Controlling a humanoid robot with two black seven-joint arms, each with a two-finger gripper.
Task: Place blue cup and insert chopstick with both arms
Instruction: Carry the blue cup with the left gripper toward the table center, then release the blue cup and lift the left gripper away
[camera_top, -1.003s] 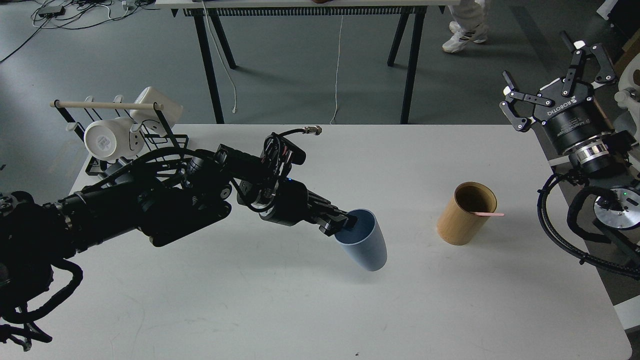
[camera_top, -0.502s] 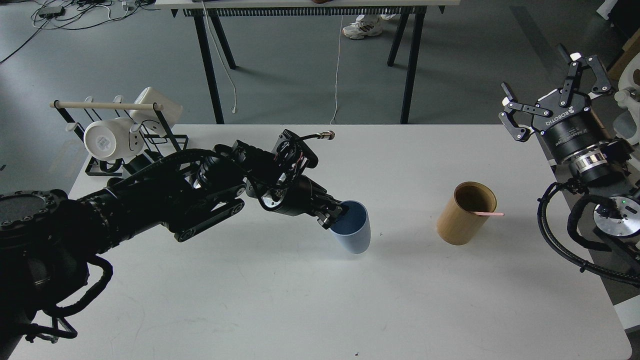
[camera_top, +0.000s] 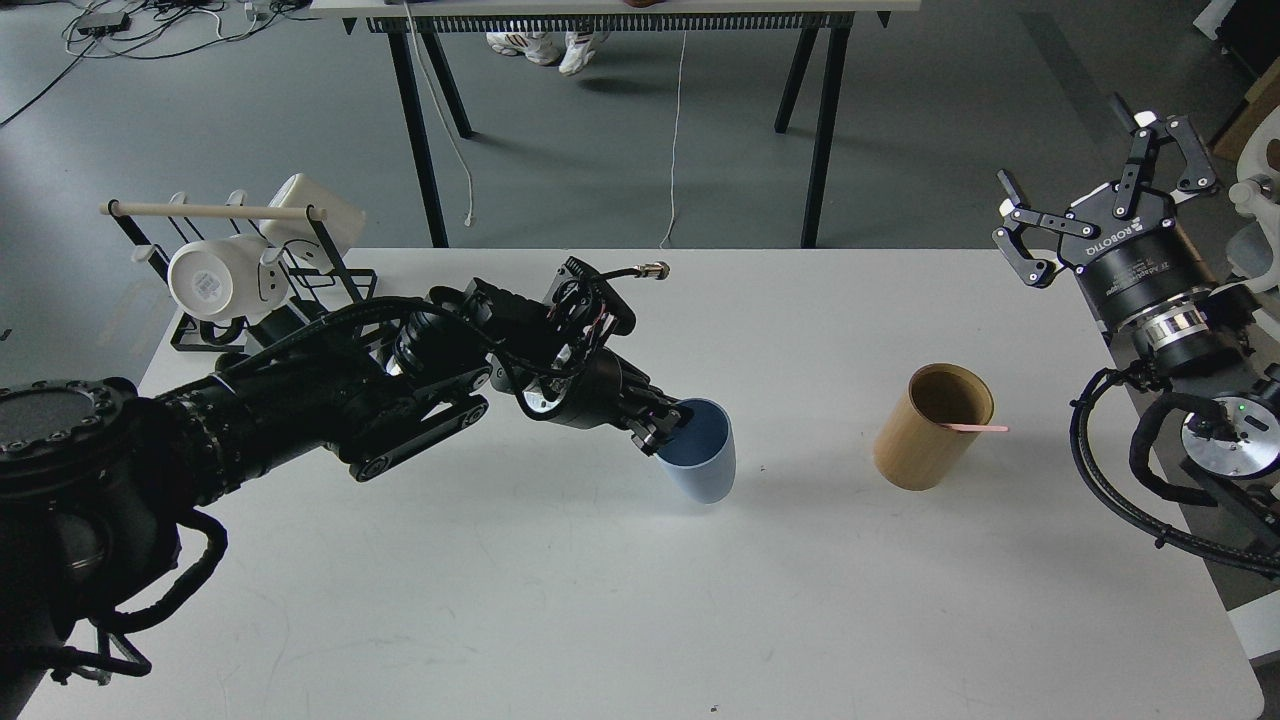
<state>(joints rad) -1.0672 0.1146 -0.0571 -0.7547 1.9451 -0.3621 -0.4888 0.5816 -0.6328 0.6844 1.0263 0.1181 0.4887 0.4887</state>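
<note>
The pale blue cup (camera_top: 703, 462) stands nearly upright on the white table (camera_top: 620, 600), near its middle. My left gripper (camera_top: 665, 425) is shut on the cup's near-left rim, one finger inside and one outside. The pink chopstick (camera_top: 978, 427) rests in the tan wooden cylinder (camera_top: 930, 430) to the right, its tip poking out over the rim. My right gripper (camera_top: 1095, 195) hangs open above the table's far right corner, well away from both, holding nothing.
A black rack (camera_top: 250, 270) with a wooden dowel and white mugs (camera_top: 210, 280) stands at the table's back left. A second table's black legs (camera_top: 820, 120) and a person's feet show beyond. Cables of the right arm hang past the right edge.
The left gripper carried the cup back and left, turning it from tilted to nearly upright on the table. The right gripper shifted slightly. The person's feet walked left.
</note>
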